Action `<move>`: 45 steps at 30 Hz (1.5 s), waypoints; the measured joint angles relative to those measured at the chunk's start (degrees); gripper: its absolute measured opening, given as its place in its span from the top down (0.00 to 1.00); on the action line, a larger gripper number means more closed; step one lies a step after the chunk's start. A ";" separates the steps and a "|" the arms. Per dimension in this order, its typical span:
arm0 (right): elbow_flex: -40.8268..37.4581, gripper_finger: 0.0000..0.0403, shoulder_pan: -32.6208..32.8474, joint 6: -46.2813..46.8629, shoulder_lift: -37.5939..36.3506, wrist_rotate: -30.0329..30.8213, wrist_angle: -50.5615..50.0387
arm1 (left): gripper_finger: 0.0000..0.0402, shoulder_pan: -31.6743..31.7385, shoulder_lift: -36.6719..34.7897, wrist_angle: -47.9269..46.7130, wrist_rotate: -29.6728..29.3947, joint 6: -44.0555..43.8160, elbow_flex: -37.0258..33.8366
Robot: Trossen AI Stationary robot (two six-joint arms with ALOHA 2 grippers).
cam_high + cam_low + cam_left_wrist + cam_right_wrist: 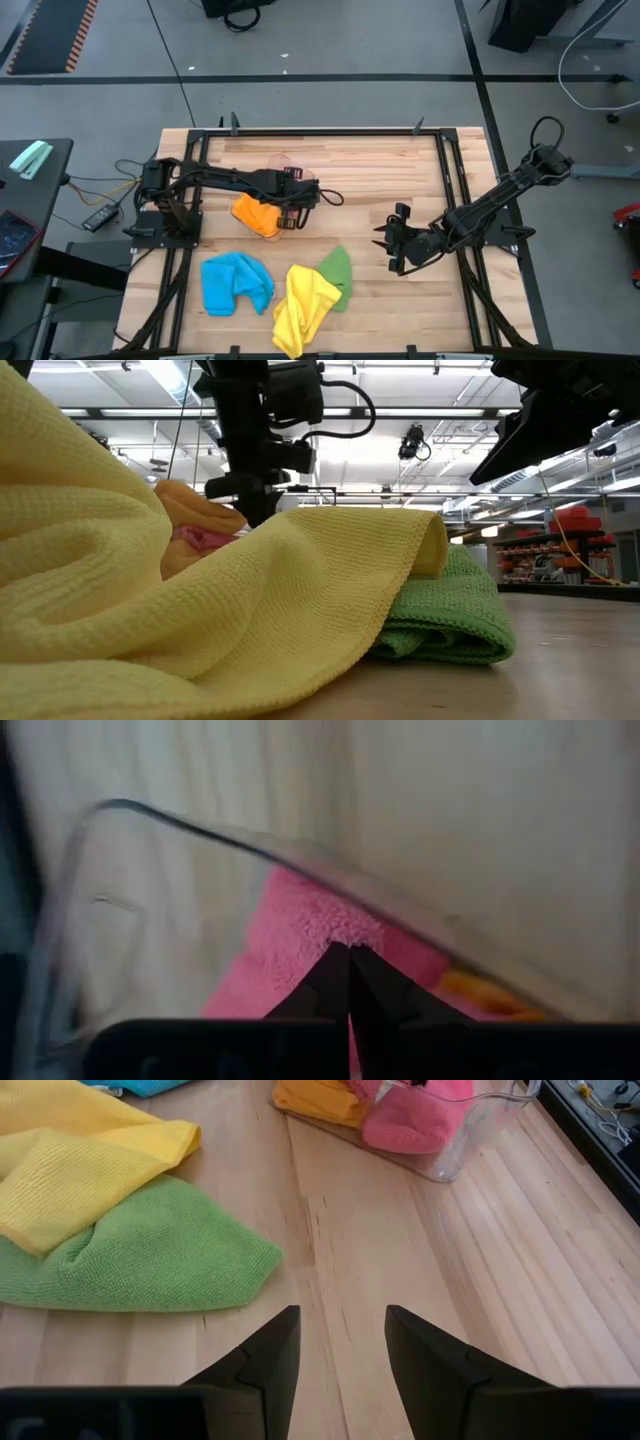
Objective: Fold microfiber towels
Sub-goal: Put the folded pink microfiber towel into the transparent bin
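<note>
One pink towel point(300, 935) in the tub point(470, 1120) is pinched by the left claw point(348, 960), so the tub could be dragged along; the right claw point(340, 1345) is held spread over the tabletop point(400, 1230).

Legible text, labels, brands, numbers, signs: none. No readable marking stands on any towel, on the tub, on the arms, on the table or on the shelving in the room behind.
</note>
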 joint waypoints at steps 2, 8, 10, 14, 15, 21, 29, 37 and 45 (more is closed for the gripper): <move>0.00 0.61 0.00 0.00 0.00 0.00 0.02 | 0.96 0.47 0.24 0.41 3.25 -2.51 -0.12; 0.00 0.61 0.00 -0.07 -0.01 0.00 0.59 | 0.93 2.02 2.26 1.12 5.24 -6.98 -0.66; 0.00 0.61 0.00 -0.15 -0.02 0.00 1.03 | 0.94 2.08 3.08 2.27 5.25 -6.99 -0.63; 0.00 0.61 -0.02 -0.65 0.00 -0.02 1.36 | 0.95 2.06 3.88 3.77 5.67 -6.60 -0.68; -0.02 0.61 0.00 -0.98 0.00 -0.01 1.44 | 0.95 2.05 3.91 4.17 6.26 -6.62 -0.68; -0.02 0.61 0.02 -1.03 0.00 -0.02 1.43 | 0.87 1.95 3.71 5.84 7.84 -6.68 -0.59; -0.02 0.61 0.00 -1.05 0.00 -0.02 1.54 | 0.78 1.93 3.29 1.78 7.86 -6.51 -0.50; -0.02 0.61 0.00 -1.05 -0.02 -0.02 1.69 | 0.76 1.82 0.94 0.13 5.79 -4.39 -0.50; -0.02 0.61 0.00 -1.07 0.00 -0.02 1.69 | 0.67 1.80 3.57 -0.96 -1.53 3.07 -0.52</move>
